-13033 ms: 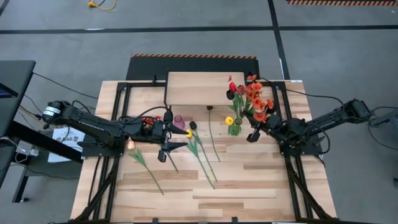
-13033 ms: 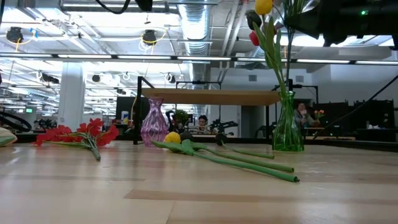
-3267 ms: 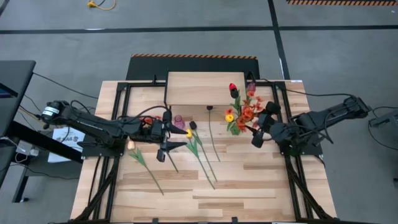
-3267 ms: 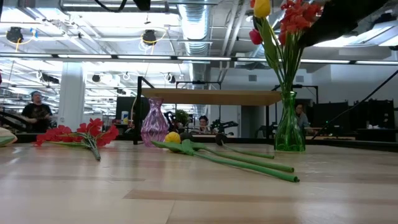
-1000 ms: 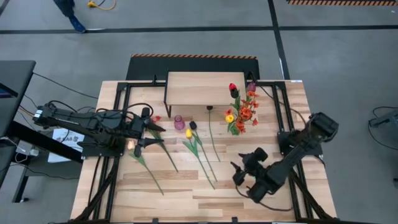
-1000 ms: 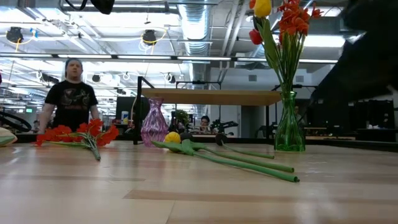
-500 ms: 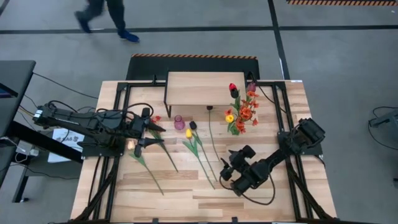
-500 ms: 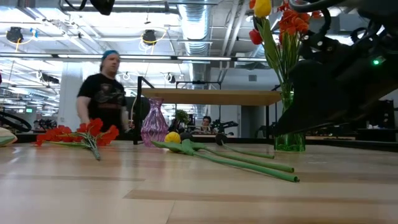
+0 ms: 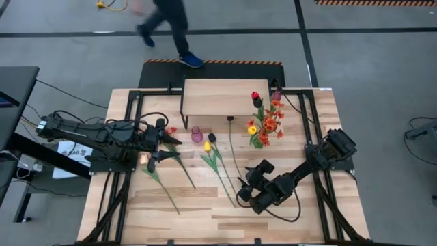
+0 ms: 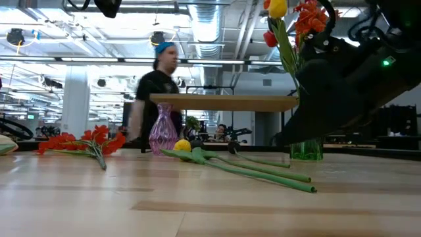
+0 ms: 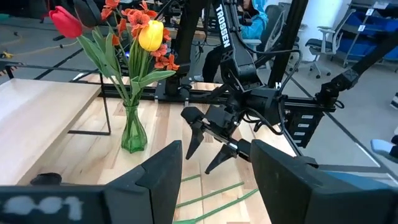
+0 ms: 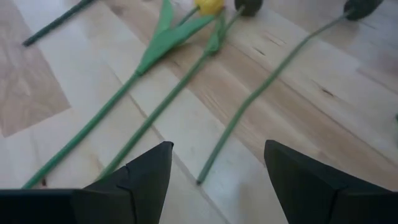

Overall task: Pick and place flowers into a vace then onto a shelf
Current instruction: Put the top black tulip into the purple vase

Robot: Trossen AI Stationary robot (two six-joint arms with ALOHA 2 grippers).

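A green glass vase (image 9: 257, 142) stands right of the shelf (image 9: 217, 98) and holds a red tulip, a yellow tulip and orange-red sprays (image 11: 140, 34). A yellow tulip (image 9: 207, 146) and two dark tulips lie flat on the table; their green stems (image 12: 155, 112) run toward the near edge. A red spray (image 10: 82, 141) and another long-stemmed flower (image 9: 162, 188) lie near the left arm. My right gripper (image 9: 240, 191) hangs open just above the stems' near ends (image 12: 200, 180), touching nothing. My left gripper (image 9: 166, 147) waits open at the table's left side.
An empty purple vase (image 9: 196, 134) stands in front of the shelf's near left corner. Black frame rails (image 9: 130, 137) run along both table sides. A person (image 10: 154, 92) walks past behind the table. Bare wood lies along the near edge (image 9: 205, 225).
My right gripper has swung toward the table's left, from the near right area to just over the lying stems, and has opened. The person behind the table has walked from left to right.
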